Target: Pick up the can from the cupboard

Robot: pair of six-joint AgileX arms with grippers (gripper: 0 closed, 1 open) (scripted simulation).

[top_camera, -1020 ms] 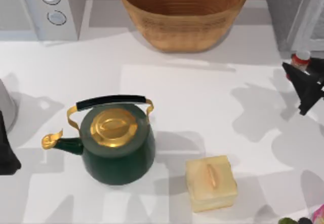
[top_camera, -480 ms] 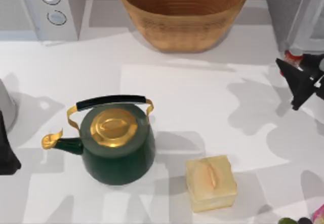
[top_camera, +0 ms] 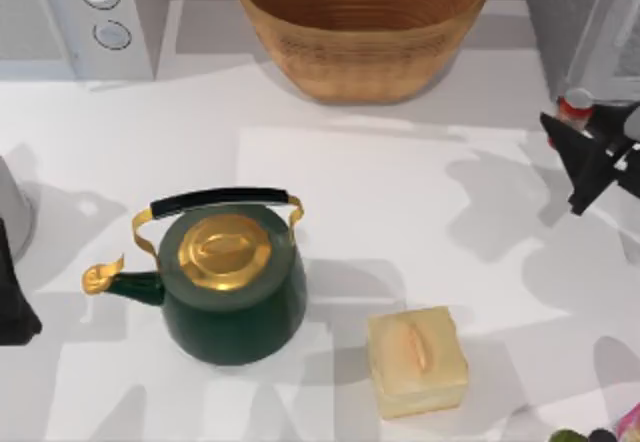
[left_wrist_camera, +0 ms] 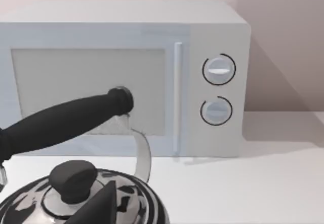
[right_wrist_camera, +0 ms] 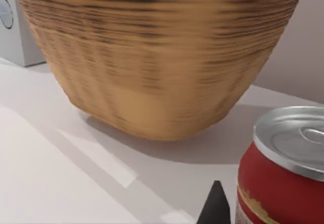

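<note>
The can, small with a silvery top and red side, is at the table's right edge, just in front of the grey speckled cupboard and its white framed door. My right gripper is shut on the can and points left toward the basket. In the right wrist view the can looms close, with one black fingertip against its side and the other hidden. My left arm is parked at the table's left edge.
A wicker basket stands at the back centre, and a white appliance with two knobs at the back left. The green kettle and a cream box sit toward the front. A silvery patterned kettle is near the left wrist.
My right gripper has moved left, away from the cupboard, and the can has travelled with it, ending slightly farther back. The left arm has stayed still.
</note>
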